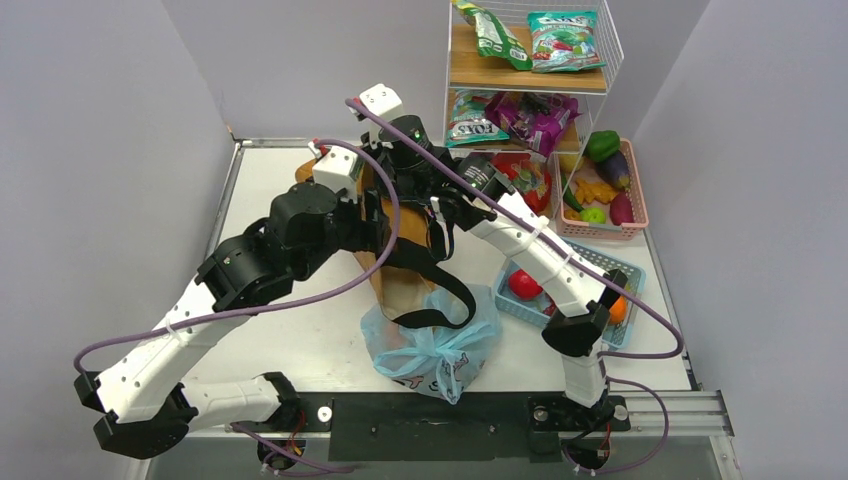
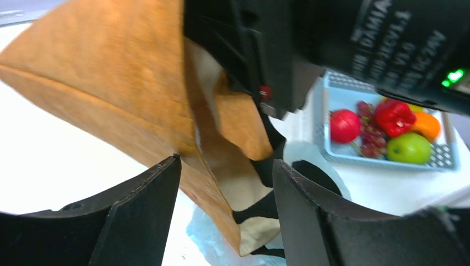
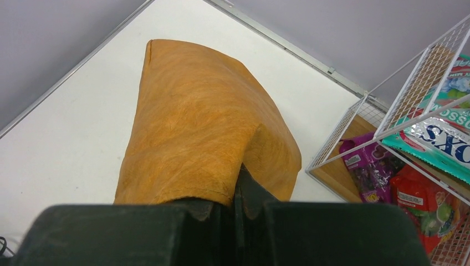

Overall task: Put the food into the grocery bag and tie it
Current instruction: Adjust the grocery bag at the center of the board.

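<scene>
Grocery bag point(image 1: 432, 352): thin blue plastic, lower centre; likely limp, grab handles.
Left gripper point(image 2: 227, 180): gaping astride tan-orange tote point(image 2: 100, 72).
Right gripper point(image 3: 238, 191): clamped on tote.

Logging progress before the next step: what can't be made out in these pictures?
- Grocery bag contents: top view, crinkled plastic hides them.
- Blue basket: top view, the right arm covers most of it.
- Shelf packets: right wrist view, cut off by the frame edge.
- Left tool: left wrist view, contact with the tan tote unclear; blurred.
</scene>
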Motion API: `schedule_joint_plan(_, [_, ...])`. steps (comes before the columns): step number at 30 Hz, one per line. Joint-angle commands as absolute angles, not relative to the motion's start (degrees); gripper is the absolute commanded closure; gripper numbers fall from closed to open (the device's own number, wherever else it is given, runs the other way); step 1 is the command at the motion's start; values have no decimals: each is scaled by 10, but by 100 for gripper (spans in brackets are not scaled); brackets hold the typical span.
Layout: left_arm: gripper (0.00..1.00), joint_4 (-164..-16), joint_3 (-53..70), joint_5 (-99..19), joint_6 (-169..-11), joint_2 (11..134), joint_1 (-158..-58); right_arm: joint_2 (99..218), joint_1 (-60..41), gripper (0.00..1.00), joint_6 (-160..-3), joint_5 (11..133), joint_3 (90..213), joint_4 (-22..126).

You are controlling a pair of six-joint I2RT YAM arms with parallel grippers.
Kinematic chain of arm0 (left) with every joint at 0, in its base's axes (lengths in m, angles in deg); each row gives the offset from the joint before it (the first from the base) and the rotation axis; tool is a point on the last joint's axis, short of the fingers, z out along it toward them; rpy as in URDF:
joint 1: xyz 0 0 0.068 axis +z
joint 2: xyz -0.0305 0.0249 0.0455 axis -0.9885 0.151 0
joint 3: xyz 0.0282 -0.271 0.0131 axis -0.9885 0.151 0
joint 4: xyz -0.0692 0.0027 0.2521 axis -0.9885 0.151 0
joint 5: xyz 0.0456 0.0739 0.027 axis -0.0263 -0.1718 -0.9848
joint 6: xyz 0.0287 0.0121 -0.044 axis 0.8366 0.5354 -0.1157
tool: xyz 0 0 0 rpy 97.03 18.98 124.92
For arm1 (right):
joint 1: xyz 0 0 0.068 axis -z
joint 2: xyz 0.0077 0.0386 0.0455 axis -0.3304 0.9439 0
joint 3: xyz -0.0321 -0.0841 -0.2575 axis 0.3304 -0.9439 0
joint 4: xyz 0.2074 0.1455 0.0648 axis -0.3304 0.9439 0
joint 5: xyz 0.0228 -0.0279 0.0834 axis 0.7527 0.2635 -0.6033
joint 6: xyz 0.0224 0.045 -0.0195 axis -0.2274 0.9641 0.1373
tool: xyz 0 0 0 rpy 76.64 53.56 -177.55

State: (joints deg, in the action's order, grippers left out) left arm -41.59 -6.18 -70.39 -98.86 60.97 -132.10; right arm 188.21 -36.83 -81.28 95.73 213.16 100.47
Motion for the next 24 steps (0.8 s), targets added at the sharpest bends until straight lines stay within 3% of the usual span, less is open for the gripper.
schedule_joint_plan(1, [42,-441,-66,-830,-986,595,-1324,1849,-359,100,-799,939,2131,975])
schedule_joint_plan(8, [41,-442,-37,-852,-998,606,-1324,1843,-356,100,-793,923,2130,974])
schedule_joint_plan(13, [50,-447,-12,-873,-1025,618,-1324,1839,-355,100,-786,911,2128,973])
schedule_joint_plan(20, [45,-463,32,-913,-1076,619,-1325,1832,-355,100,-771,886,2120,971])
schedule_joint_plan(22, [47,-455,36,-927,-1082,623,-1324,1828,-353,100,-770,872,2115,970])
schedule_joint_plan(24, [60,-451,39,-935,-1073,623,-1318,1823,-350,100,-766,841,2107,964])
